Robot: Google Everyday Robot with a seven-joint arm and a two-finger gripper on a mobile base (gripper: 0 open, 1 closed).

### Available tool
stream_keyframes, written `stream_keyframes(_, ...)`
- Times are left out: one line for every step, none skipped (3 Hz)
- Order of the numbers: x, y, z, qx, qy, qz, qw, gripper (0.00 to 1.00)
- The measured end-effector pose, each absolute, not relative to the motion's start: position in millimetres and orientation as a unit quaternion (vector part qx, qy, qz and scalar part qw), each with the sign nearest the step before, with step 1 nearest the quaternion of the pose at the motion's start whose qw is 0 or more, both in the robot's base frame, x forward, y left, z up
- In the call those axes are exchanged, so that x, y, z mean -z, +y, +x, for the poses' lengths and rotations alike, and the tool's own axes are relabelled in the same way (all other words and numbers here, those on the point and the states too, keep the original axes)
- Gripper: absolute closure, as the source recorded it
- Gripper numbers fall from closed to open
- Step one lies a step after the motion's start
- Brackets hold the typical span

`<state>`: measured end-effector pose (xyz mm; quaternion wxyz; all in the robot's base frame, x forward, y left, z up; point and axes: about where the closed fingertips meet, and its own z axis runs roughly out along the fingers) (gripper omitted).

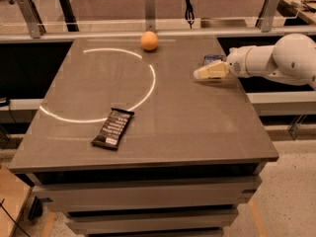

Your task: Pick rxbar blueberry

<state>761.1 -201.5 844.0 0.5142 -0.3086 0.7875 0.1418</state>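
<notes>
The rxbar blueberry (pixel 212 59) is a small dark navy bar lying flat near the table's far right edge. My gripper (pixel 203 73) is cream-coloured and points left, low over the table. It sits just in front of the bar and hides the bar's near edge. The white arm (pixel 276 60) reaches in from the right. Nothing shows in the gripper.
A longer black bar with white text lines (pixel 113 128) lies at the front left of the grey table (pixel 197 132). An orange (pixel 149 41) sits at the far edge. A white arc (pixel 148 83) is marked on the tabletop. A rail with a clear guard (pixel 148 21) runs behind the table.
</notes>
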Motion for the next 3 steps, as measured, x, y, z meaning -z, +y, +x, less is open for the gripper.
stream_keyframes(-833.3,-200.9,764.8,-0.142,0.794,-0.31,0.503,0.18)
stream_keyframes(-826.4,-197.5,766.6,-0.143,0.796,-0.319,0.495,0.42)
stream_keyframes(-825.6,-196.4,766.9,-0.144,0.796,-0.321,0.493,0.64)
